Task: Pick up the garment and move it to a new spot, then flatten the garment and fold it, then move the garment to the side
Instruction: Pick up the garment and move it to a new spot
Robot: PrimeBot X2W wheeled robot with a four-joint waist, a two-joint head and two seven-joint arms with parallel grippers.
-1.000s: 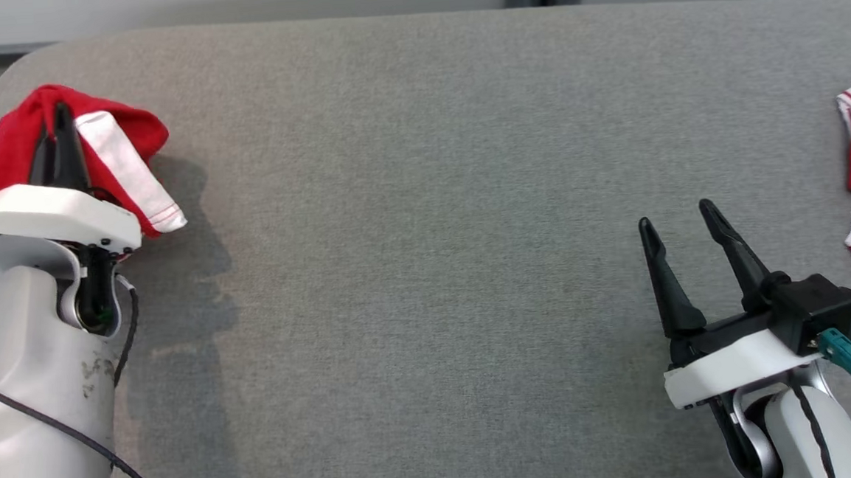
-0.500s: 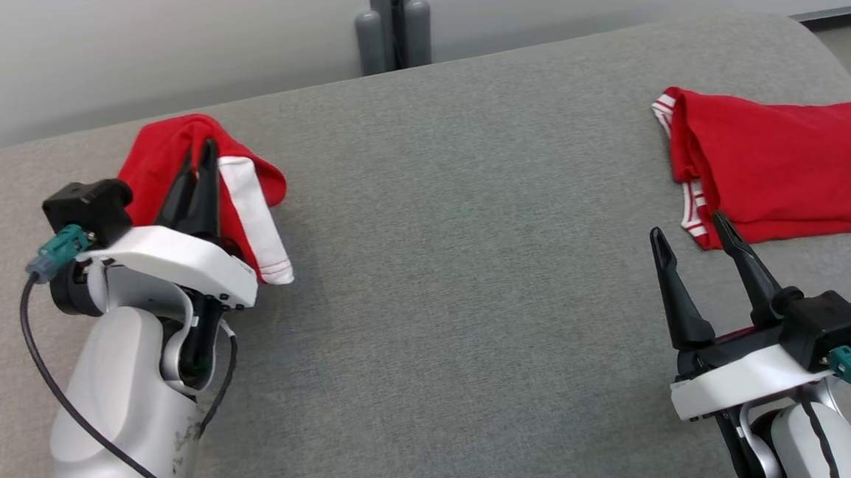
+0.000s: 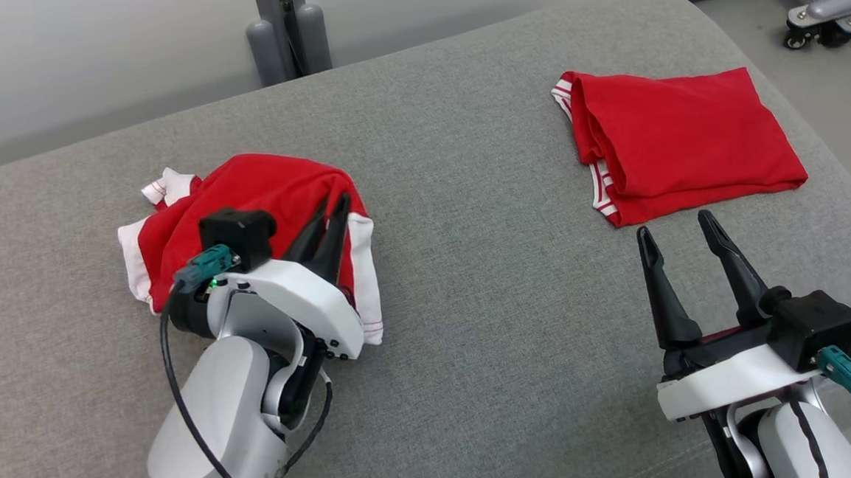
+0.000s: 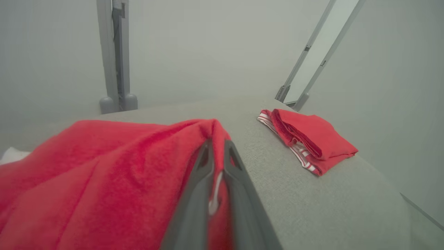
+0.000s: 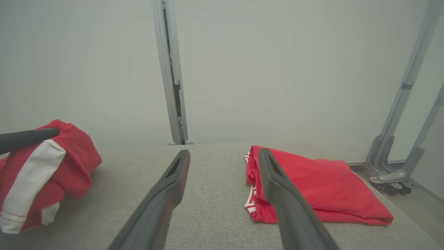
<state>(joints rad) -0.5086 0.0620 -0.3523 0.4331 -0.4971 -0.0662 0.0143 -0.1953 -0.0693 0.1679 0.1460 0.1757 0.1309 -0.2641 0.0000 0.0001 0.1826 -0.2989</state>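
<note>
The left pincer point(image 3: 332, 204) pinches the crumpled red-and-white garment point(image 3: 260, 186). The right pincer point(image 3: 674, 225) stands spread and empty beside the folded red garment point(image 3: 685, 131). Bare bench point(image 3: 472, 280) lies between them.

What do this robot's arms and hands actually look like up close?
Each arm is smooth pale grey with a white wrist plate. The left gripper and right gripper each carry two long, tapering dark fingers. A black block with a teal plug sits at each wrist, trailing a thin black cable. A small green light glows beside the left plug.
</note>
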